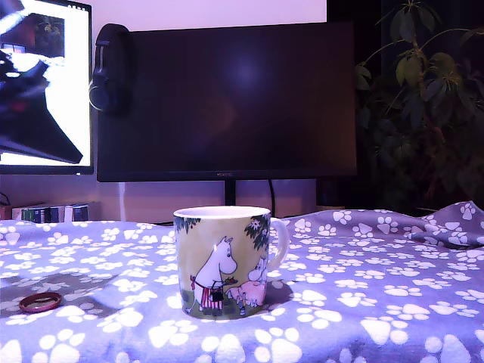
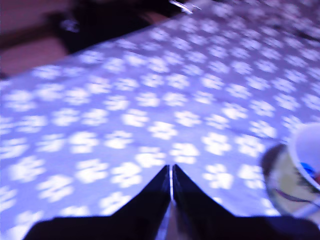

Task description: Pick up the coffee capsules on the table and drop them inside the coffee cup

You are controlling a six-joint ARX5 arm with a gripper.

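Coffee cup (image 1: pixel 224 262) upright on table (image 1: pixel 378 302); capsule (image 1: pixel 40 302) well apart; dark monitor (image 1: pixel 227 98), houseplant (image 1: pixel 431 91) behind. Gripper (image 2: pixel 171 172) jaws pressed together, empty.

A large dark monitor (image 1: pixel 227 98) stands on a thin stand against a pale wall (image 1: pixel 204 13); beside it, at the exterior view's left, a lit screen (image 1: pixel 41 83) glows white; headphones (image 1: pixel 108 69) hang between them; a leafy houseplant (image 1: pixel 423 98) fills the dim right; low down at the left stand what may be books (image 1: pixel 53 213).
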